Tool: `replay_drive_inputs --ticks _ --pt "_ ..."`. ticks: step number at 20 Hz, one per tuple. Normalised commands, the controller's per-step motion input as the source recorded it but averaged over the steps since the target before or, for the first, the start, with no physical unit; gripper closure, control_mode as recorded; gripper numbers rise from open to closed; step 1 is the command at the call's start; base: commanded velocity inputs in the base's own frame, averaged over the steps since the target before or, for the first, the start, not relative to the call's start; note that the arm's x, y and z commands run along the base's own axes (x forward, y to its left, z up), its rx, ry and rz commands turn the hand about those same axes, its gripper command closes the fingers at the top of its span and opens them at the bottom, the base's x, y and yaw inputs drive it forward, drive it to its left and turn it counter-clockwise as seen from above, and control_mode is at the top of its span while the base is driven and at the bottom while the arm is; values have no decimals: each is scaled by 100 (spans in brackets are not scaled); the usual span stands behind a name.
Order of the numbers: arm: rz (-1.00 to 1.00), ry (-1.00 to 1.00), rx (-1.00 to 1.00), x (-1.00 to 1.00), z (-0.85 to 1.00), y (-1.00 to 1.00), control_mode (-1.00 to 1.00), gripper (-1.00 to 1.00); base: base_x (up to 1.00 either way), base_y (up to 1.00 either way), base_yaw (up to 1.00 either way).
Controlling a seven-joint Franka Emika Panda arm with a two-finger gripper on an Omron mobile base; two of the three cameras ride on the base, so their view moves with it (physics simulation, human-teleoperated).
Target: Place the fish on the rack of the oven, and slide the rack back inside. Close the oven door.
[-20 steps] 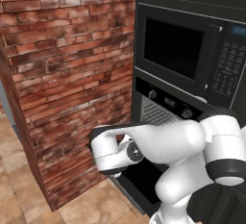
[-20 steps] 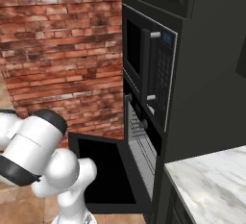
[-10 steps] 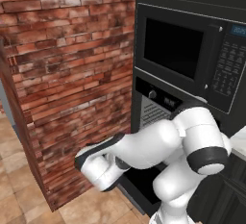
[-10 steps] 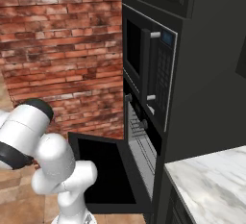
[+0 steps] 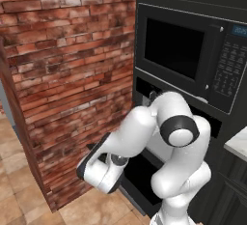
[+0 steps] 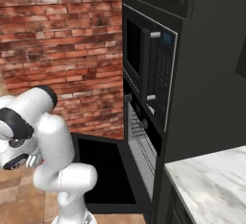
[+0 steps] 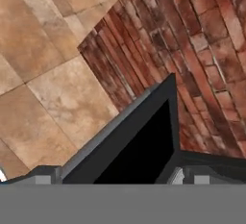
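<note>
The oven door (image 6: 103, 170) hangs open — the gripper (image 7: 115, 177), spread wide and empty, should hook under its outer edge and lift steadily.

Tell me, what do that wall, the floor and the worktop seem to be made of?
Wall: rough red-brown brick, pale mortar lines showing. Floor: matt tan stone-look tiles with thin joints. Worktop: probably polished marble, white with grey veins.

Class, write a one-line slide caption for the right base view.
Wall oven with its oven door dropped open beside a brick wall, the white robot arm bent low beside it.
</note>
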Motion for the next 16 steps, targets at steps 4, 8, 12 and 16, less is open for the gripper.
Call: replay_drive_inputs --ticks 4,8,12,16 --pt "-22 0 -41 0 -73 100 -100 -100 0 0 0" --pt "-18 -4 -43 -1 -78 100 -100 -100 0 0 0" --pt "-14 -11 -45 -5 -72 100 -100 -100 0 0 0" --pt "-11 -13 -47 -7 -71 100 -100 -100 0 0 0"
